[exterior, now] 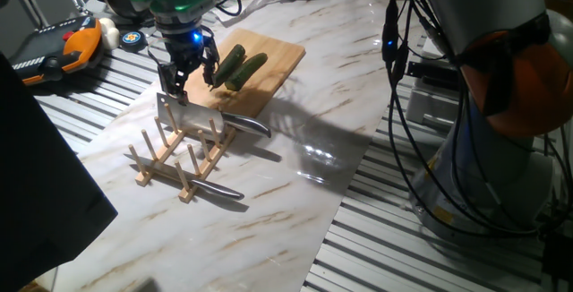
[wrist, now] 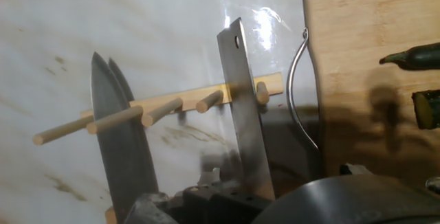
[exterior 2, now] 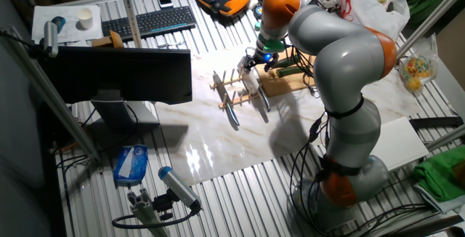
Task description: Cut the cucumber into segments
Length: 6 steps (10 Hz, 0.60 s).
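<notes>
Marble-look surface (exterior: 295, 104) w/ metal slatted bench on both sides; cables and clutter at the far edges. Big grey-and-orange arm (exterior 2: 341, 55) reaches down over the surface. Wooden board (exterior: 269, 59) lies beyond a wooden peg rack (exterior: 183, 153). On the board, the cucumber (exterior: 238, 68): two dark green lengths side by side, nearly touching, long axes running diagonally from the board's near-left toward its far-right. Pale cut end visible on one length.

Fingers (exterior: 183, 75) hang just left of the cucumber, above the rack, over a cleaver (exterior: 186, 113) standing in the pegs; can't tell if they are spread or clamped on anything, since dark housing hides the tips. A second knife (exterior: 215, 189) rests in the rack, blade between the pegs.

Hand view alone shows the cleaver edge-on (wrist: 244, 114), a pointed blade (wrist: 120, 135) among the pegs, and only the cucumber tips (wrist: 412, 56), cut off at right. The other fixed view has the cucumber in view on the board beside the gripper.
</notes>
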Available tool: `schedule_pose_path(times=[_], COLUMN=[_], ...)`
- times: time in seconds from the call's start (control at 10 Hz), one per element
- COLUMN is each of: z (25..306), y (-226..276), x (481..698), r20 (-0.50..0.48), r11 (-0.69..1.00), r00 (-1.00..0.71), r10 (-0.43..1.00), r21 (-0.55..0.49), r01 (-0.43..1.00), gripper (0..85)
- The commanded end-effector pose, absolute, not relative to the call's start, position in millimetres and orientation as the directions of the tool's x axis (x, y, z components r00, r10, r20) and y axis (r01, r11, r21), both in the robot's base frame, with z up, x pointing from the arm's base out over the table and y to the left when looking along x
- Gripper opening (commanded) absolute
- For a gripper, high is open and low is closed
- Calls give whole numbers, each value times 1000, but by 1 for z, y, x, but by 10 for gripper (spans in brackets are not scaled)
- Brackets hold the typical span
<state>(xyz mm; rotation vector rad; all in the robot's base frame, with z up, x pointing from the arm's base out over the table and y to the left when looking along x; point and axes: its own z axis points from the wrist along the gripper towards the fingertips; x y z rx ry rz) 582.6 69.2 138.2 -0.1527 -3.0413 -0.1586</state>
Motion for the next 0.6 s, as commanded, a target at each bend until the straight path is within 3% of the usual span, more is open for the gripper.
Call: schedule_pose_path(times=[0.0, 0.2, 0.5], z=[138, 128, 115], y=[69, 73, 81], x=[584, 588, 586], r20=[102, 99, 95], r11=[989, 980, 982], r00=[-990, -988, -988], r10=[92, 115, 123], r21=[103, 150, 133], r01=[103, 129, 135], gripper=[850, 850, 850])
